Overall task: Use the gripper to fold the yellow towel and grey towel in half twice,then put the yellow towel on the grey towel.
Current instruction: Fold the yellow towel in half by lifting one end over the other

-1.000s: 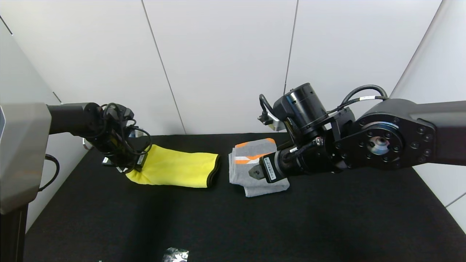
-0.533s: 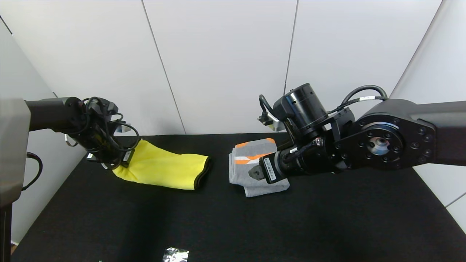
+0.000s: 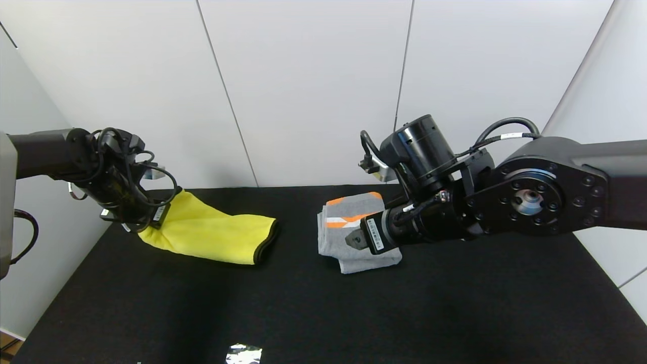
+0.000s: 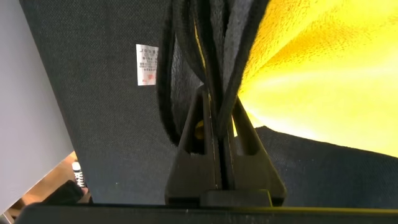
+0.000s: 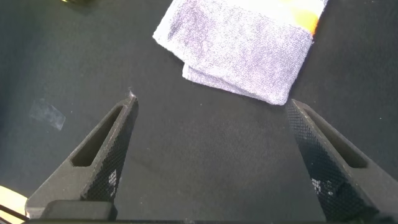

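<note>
The yellow towel (image 3: 207,231) lies in a long folded strip on the left of the black table, its dark trimmed end toward the middle. My left gripper (image 3: 146,218) is shut on its far left end, which is raised off the table. The left wrist view shows the left gripper (image 4: 217,102) pinching the dark edge trim, with the yellow towel (image 4: 323,68) spreading beyond it. The grey towel (image 3: 349,230) lies folded small at the centre, orange patches on top. My right gripper (image 5: 210,109) hovers open over bare table just short of the grey towel (image 5: 239,43), holding nothing.
The black table (image 3: 354,313) runs back to white wall panels. A crumpled foil scrap (image 3: 243,354) lies at the front edge. A small tape scrap (image 5: 46,114) sits on the cloth near my right gripper. My right arm (image 3: 525,197) covers the table's right rear.
My left gripper has moved left with the yellow towel's end, dragging the whole towel leftward away from the grey towel. The right arm has stayed still.
</note>
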Controlling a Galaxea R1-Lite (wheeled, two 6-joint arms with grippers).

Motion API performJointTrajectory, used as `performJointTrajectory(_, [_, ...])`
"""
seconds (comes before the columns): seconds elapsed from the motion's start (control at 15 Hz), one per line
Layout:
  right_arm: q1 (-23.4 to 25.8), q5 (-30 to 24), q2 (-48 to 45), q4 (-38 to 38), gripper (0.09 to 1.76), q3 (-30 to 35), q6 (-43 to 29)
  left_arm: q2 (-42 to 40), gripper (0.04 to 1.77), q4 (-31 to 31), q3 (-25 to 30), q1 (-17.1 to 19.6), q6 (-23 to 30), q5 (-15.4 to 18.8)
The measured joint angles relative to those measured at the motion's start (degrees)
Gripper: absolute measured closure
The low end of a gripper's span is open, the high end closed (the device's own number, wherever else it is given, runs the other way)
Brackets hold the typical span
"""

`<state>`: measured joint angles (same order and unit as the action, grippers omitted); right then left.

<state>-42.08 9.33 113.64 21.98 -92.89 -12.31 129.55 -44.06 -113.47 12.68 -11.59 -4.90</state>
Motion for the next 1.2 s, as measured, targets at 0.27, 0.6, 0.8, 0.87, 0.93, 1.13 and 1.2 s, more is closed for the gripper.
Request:
performJointTrajectory(0.27, [0.0, 0.0, 0.0, 0.0, 0.14, 0.0, 0.0, -0.1, 1.68, 0.0, 0.0, 0.0, 0.0, 0.0])
performJointTrajectory(0.6, [0.0, -0.1, -0.2, 0.0, 0.14, 0.0, -0.8, -0.9, 1.68, -0.3, 0.1, -1.2, 0.5, 0.3])
performJointTrajectory(0.8, [0.0, -0.1, -0.5, 0.1, 0.14, 0.0, -0.8, -6.6, 1.68, -0.9, 0.4, -8.7, 1.4, 1.0])
performJointTrajectory(0.87, [0.0, -0.1, -0.6, 0.1, 0.14, 0.0, -0.9, -8.1, 1.68, -1.0, 0.5, -9.8, 1.5, 1.1])
performJointTrajectory(0.93, [0.0, -0.1, -0.6, 0.1, 0.14, 0.0, -0.9, -9.1, 1.68, -1.0, 0.5, -10.3, 1.6, 1.0])
performJointTrajectory(1.13, [0.0, -0.1, -0.6, 0.1, 0.14, 0.0, -0.9, -10.5, 1.68, -1.0, 0.5, -11.1, 1.7, 1.0])
performJointTrajectory(1.2, [0.0, -0.1, -0.6, 0.1, 0.14, 0.0, -0.9, -10.7, 1.68, -1.0, 0.5, -11.1, 1.7, 1.0])
